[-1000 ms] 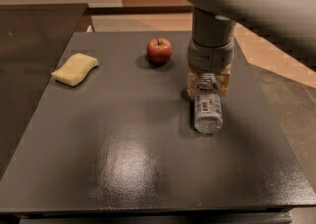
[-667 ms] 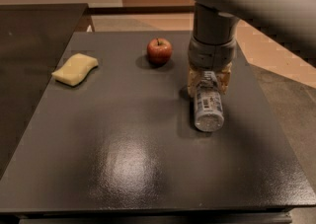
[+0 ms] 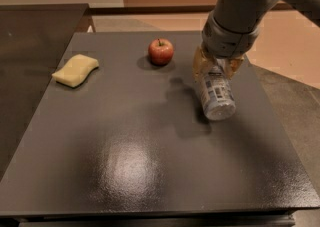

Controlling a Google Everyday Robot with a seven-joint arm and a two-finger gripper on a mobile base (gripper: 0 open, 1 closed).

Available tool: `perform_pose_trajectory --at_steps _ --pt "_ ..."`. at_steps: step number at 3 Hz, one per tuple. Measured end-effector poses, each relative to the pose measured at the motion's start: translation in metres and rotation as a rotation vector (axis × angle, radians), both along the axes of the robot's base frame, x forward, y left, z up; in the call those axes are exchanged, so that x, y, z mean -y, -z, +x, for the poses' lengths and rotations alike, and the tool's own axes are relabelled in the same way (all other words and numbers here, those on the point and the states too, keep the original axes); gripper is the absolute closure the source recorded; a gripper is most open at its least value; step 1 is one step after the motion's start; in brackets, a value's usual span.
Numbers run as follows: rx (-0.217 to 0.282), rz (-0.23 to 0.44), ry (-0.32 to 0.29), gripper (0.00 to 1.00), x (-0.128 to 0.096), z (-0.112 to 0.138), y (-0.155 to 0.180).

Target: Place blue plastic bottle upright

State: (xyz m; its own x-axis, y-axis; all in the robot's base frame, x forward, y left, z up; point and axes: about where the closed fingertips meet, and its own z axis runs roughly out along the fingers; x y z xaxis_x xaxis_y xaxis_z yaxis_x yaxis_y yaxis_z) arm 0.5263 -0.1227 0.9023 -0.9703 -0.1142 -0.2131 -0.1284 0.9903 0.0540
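Observation:
The blue plastic bottle [image 3: 216, 96] is a small clear bluish bottle with a white-and-blue label. It hangs tilted, with its base pointing toward the camera and down. Its cap end is hidden inside my gripper [image 3: 216, 69]. The gripper is shut on the bottle's upper part and holds it above the dark table [image 3: 125, 161], at the right side. The bottle casts a shadow [image 3: 187, 116] on the table to its left. The grey arm [image 3: 240, 11] comes in from the upper right.
A red apple [image 3: 160, 51] stands on the table left of the gripper. A yellow sponge [image 3: 75, 70] lies near the table's left edge. A second dark surface [image 3: 30, 36] adjoins on the left. The floor lies beyond the right edge.
The gripper has risen with the bottle in it. The bottle has come off the table and now hangs tilted, with its shadow apart from it.

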Motion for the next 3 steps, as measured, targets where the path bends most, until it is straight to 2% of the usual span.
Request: perform_pose_trajectory --at_steps 2,3 --pt "0.272 0.151 -0.216 1.0 -0.004 0.0 -0.047" --pt "0.393 0.241 -0.287 1.0 -0.005 0.003 -0.065"
